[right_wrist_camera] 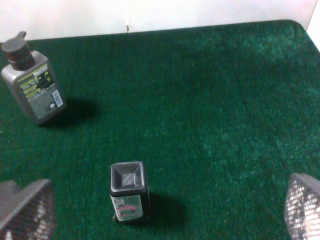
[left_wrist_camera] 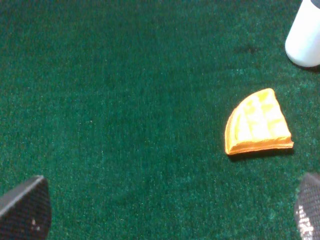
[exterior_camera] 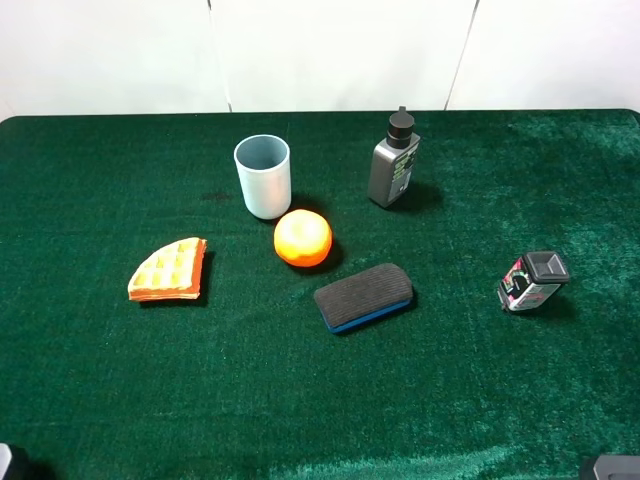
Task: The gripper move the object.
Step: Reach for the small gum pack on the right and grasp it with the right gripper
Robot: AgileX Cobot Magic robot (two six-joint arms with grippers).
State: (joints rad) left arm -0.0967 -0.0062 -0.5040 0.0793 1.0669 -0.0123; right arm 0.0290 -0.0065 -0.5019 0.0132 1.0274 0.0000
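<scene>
High view, surface: a green felt surface [exterior_camera: 100, 380] carries everything, with a white wall behind it.
High view, small squat bottle: the small squat bottle [exterior_camera: 532, 281] stands alone on the right side, with a dark grey square cap and a pink, green and white label. Nothing touches it.
High view, grey bottle: the taller grey bottle [exterior_camera: 394, 160] with a black cap stands upright toward the back, well apart from the small one.
High view, middle group: a pale blue cup [exterior_camera: 263, 175] stands upright. An orange [exterior_camera: 303, 238] sits just in front of it, and a dark board eraser [exterior_camera: 363, 296] with a blue edge lies near the orange.
High view, waffle wedge: the waffle wedge [exterior_camera: 168, 270] lies flat on the left.
Left wrist view, left tool: the left tool [left_wrist_camera: 166, 209] is spread wide, with one finger at each lower corner and only bare felt between them. The waffle wedge lies ahead, off to one side, and the base of the cup is beyond it.
Right wrist view, right tool: the right tool [right_wrist_camera: 164, 207] is also spread wide and holds nothing. The small squat bottle stands ahead of and below its fingers, nearer one of them and clear of both. The grey bottle stands farther off.
</scene>
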